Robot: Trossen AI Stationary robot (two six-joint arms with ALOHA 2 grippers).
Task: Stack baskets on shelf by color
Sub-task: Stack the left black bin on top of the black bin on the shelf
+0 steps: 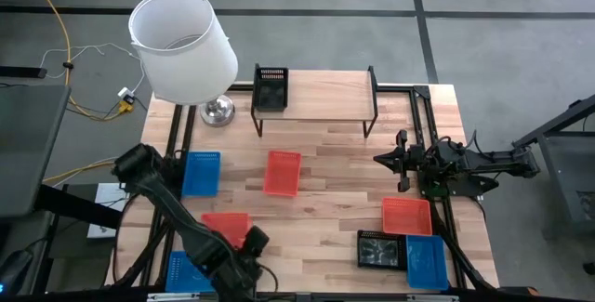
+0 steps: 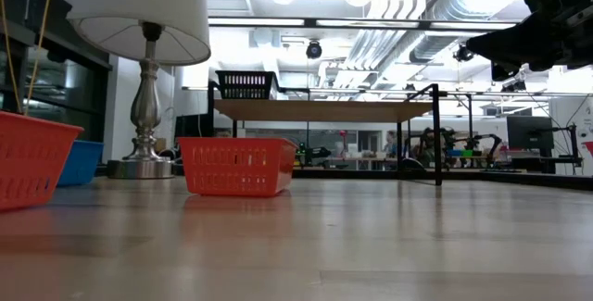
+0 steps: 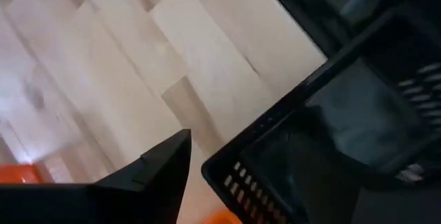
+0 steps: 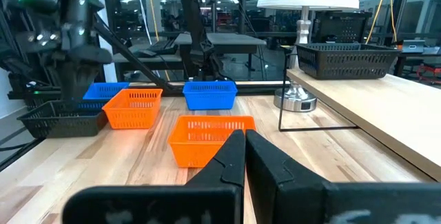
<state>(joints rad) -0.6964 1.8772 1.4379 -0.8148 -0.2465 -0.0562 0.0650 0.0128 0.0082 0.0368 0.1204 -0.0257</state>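
No writing or label is legible on anything. One black basket (image 1: 271, 87) sits on the shelf (image 1: 325, 98) at its left end, long axis running front to back; the rest of the shelf top lies bare. On the counter (image 1: 335, 218), a blue basket (image 1: 201, 172) lies near the left edge and a red-orange basket (image 1: 283, 172) at the centre, both lengthwise front to back.

The left pincer (image 1: 244, 263) hangs partly open over another black basket (image 3: 331, 141) at the counter's front-left corner. The right pincer (image 1: 395, 160) hangs narrowly closed and empty near the right edge.
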